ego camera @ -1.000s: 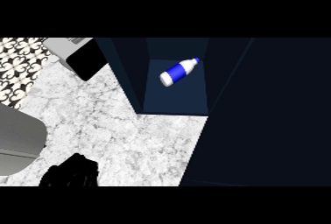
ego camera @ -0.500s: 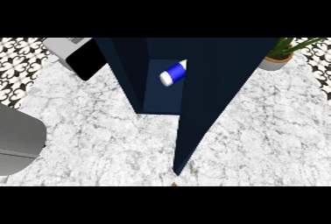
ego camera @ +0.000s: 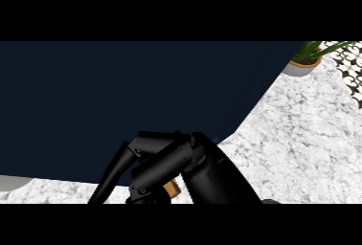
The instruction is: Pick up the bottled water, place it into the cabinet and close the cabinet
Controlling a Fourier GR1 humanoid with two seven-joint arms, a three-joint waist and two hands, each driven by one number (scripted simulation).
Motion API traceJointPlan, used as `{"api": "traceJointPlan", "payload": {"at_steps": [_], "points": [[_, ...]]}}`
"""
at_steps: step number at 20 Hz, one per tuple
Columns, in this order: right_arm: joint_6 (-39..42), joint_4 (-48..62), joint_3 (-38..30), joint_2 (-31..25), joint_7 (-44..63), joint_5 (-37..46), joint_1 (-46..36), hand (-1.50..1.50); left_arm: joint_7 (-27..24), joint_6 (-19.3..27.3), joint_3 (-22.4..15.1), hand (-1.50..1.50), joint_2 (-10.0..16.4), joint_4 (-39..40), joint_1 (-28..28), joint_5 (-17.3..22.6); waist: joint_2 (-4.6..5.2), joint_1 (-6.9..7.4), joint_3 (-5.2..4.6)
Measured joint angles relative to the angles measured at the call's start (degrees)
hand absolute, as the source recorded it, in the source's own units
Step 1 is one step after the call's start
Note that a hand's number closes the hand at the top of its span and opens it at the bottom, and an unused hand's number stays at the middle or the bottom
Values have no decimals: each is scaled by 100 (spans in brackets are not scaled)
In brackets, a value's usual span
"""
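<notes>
**Op:** Hand status?

**Tech:** You have 1 right robot hand in view, at the counter's near edge, set over the dark cabinet face. Its fingers are bent down w/ a tan piece, prob. the door handle, between them. It is prob. placed there to push the door to. That is a judgement; contact can't be confirmed.

**Op:** Bottled water?

**Tech:** You see 0 bottles. It is presumably inside, behind the panel covering most of the view.

**Op:** Other items?

**Tech:** 1 potted plant at the far right corner, well apart from the hand. 1 grey obj. at the near left edge, type unclear. Left robot hand is not in view.
</notes>
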Motion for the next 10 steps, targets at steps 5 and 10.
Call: {"api": "traceJointPlan", "payload": {"at_steps": [5,10], "points": [[536,977,-839,70,-424,-519,-469,150,-45,-408,506,150,131,31,287,339,11,-16,5],[1111,2153,-1537,69,-1024,-884,-879,150,-61,-651,670,150,76,29,456,334,16,-14,7]]}}
